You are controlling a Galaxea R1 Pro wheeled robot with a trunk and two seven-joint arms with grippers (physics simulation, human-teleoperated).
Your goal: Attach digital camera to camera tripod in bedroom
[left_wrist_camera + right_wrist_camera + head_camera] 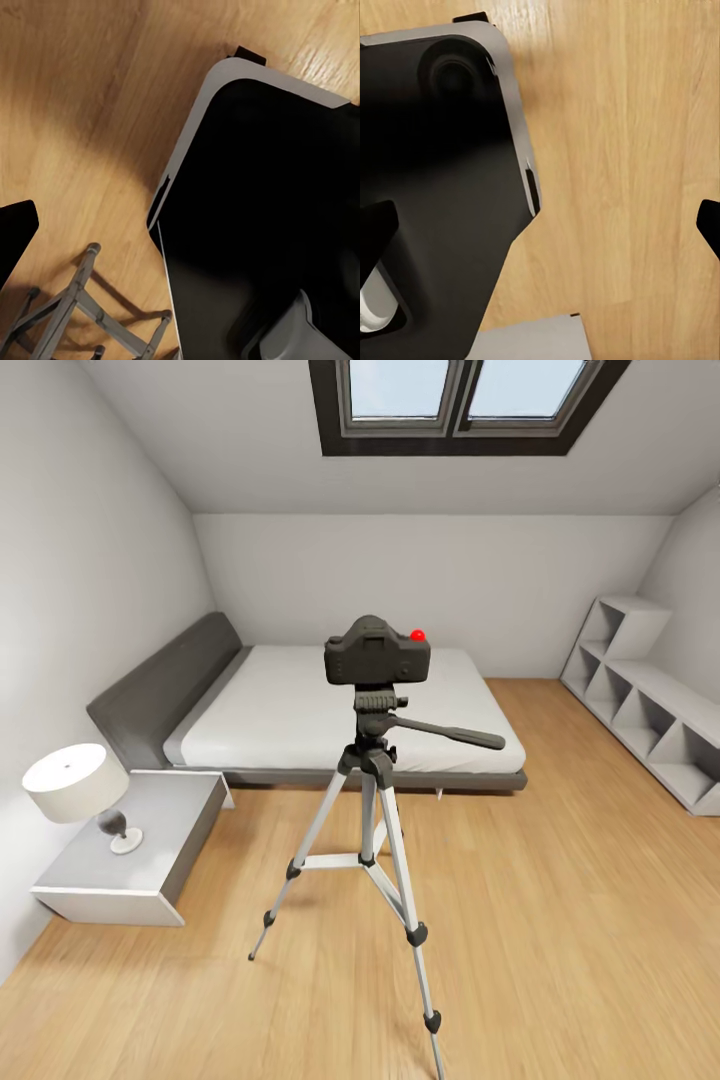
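Digital camera (377, 650), a small boxy dark grey body with a red dot on its top, sits on the black pan head of the tall camera tripod (372, 830) with silver telescoping legs and black joints, upright in the middle of the head view; the pan head's long black handle points toward the right of the picture. The tripod stands on the light wood plank floor (560, 920) of the white-walled bedroom, in front of the low grey bed (330, 710) with its pale mattress. A grey bedside block (150, 850) carries a white drum-shade lamp (78, 785), white open shelving (650, 700) lines the right-hand wall, and a dark-framed skylight (460, 400) sits in the sloped ceiling.

From the left wrist, silver tripod legs (82, 307) with their cross braces rest on the wood floor beside the robot's black, grey-edged base (255, 195). One dark fingertip (15, 232) shows at the edge (its partner is out of frame, so I cannot tell the left jaws' width).

From the right wrist, two dark fingertips (379, 232) sit at opposite edges, well apart with nothing between them, over bare floor and the same black base (442, 150).
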